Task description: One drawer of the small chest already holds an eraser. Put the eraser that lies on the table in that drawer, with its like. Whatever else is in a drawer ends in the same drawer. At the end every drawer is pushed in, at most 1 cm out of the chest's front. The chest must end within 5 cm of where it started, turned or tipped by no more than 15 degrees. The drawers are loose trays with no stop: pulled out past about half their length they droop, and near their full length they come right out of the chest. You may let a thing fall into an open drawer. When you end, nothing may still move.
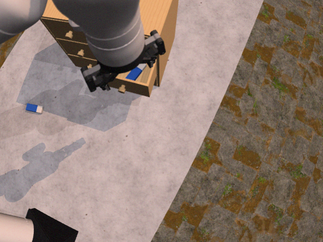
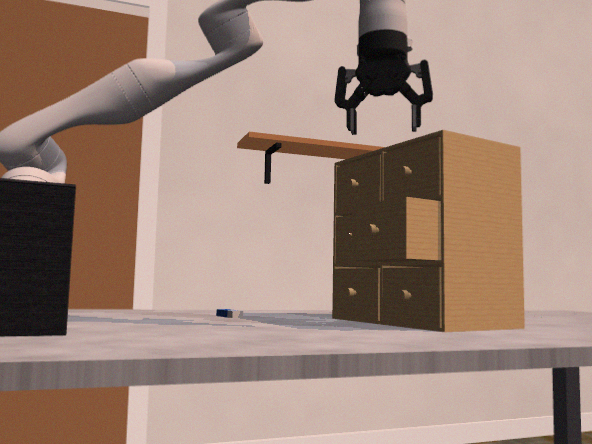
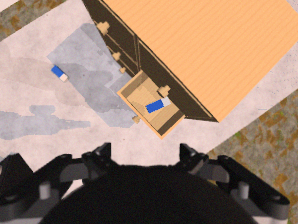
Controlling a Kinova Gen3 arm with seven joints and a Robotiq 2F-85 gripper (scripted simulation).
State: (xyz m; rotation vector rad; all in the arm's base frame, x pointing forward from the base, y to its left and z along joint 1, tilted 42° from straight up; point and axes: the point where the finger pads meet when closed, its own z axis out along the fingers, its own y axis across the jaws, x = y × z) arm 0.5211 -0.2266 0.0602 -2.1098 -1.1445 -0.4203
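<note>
Drawer (image 1: 133, 86) (image 2: 374, 227) (image 3: 143, 118) — partly behind gripper (image 1: 123, 77) (image 2: 384, 131) (image 3: 145, 149)

Erasers (image 1: 133, 74) (image 3: 155, 106) blue w/ white ends, chest (image 1: 167, 41) (image 2: 482, 230) (image 3: 215, 45) tan (wood-grain, natch), tabletop (image 1: 153, 141) (image 2: 200, 340) (image 3: 30, 90) pinkish-grey, mottled.

Gripper (image 1: 121, 68) (image 2: 383, 125) (image 3: 145, 150): fingers wide apart, nothing between; in exterior view, pointing straight down. Arm (image 1: 114, 30) (image 2: 120, 90): raised; lower part slants up from its base, last section hangs upright.

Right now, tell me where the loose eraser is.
The eraser lies on the table, between the robot's black pedestal and the chest in the exterior view, and at the left in the top view.
</note>
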